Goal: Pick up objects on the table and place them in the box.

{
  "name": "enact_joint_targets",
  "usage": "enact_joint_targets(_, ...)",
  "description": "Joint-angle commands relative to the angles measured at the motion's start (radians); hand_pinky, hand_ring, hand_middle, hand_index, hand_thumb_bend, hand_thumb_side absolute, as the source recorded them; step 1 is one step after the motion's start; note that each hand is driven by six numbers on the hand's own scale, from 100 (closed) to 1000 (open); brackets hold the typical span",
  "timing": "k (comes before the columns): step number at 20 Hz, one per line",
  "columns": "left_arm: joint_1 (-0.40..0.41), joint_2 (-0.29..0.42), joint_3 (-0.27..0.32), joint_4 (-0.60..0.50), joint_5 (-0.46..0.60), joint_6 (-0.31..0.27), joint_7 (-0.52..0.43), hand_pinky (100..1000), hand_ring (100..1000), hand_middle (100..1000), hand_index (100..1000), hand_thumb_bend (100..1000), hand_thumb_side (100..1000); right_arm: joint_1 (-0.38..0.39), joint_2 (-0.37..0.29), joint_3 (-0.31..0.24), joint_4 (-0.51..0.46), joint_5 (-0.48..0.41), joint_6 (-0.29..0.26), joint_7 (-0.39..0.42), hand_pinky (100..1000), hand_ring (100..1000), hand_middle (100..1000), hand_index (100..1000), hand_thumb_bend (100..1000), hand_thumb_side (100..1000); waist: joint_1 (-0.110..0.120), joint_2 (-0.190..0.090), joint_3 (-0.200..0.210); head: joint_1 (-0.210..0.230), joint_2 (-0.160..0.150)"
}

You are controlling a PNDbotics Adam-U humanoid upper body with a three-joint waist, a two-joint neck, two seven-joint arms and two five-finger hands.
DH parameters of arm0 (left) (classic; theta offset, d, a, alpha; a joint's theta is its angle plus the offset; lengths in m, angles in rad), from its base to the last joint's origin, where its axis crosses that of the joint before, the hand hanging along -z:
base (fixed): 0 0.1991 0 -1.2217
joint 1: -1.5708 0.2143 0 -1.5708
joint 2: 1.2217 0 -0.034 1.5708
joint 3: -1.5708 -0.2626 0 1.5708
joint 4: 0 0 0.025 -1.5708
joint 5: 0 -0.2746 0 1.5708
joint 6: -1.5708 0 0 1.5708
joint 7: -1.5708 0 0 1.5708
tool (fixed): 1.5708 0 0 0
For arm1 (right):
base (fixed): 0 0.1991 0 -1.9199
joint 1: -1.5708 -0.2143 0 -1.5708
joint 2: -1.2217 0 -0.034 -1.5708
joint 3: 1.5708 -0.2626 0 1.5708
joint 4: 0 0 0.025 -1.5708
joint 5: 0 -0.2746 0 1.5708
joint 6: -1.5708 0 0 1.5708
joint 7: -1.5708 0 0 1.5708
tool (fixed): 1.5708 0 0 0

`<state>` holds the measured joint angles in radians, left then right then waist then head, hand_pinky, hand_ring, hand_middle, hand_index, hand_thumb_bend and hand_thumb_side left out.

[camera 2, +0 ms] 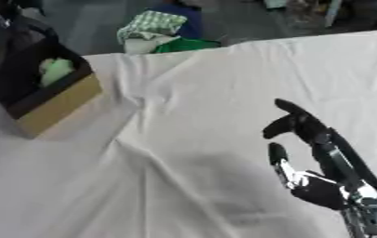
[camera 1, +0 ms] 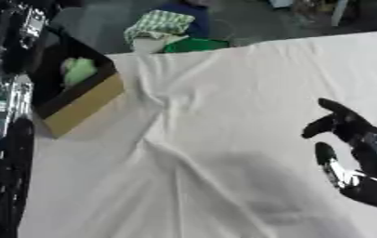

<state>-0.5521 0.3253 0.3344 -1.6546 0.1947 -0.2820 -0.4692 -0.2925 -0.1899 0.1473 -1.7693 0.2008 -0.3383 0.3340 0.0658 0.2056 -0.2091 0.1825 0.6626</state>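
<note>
Fingers relaxed and spread, holding nothing: the black right hand (camera 2: 318, 158) hovers over the wrinkled white tablecloth (camera 1: 224, 153). A pale green object (camera 1: 80, 69) already lies in the dark-lined cardboard box (camera 1: 82, 106) far left; nothing else seems left to pick.

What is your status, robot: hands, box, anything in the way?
Right robot hand open, empty, over white cloth. Left arm beside box; hand above its back corner. Pale green thing in box. Nothing blocking.

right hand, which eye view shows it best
The right eye view: the right hand shows whole, open, palm to wrist, over the white cloth. The left eye view has it at the right edge, its lower part cut off.
</note>
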Motion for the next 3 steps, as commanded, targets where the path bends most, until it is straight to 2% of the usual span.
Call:
enact_joint_targets(1, 0.007, -0.005, -0.003, -0.047, 0.024, 0.023, -0.027, 814, 661, 668, 812, 100, 655, -0.016, -0.002, -0.007, -0.019, -0.003, 0.000, -0.003, 823, 663, 631, 1000, 100, 470, -0.003, -0.012, 0.001, 0.005, -0.006)
enact_joint_targets(3, 0.019, -0.017, -0.004, -0.056, 0.030, 0.031, -0.042, 815, 662, 669, 812, 100, 658, -0.017, -0.001, -0.006, -0.019, -0.004, 0.000, -0.001, 823, 663, 632, 1000, 100, 470, -0.003, -0.012, 0.001, 0.005, -0.004)
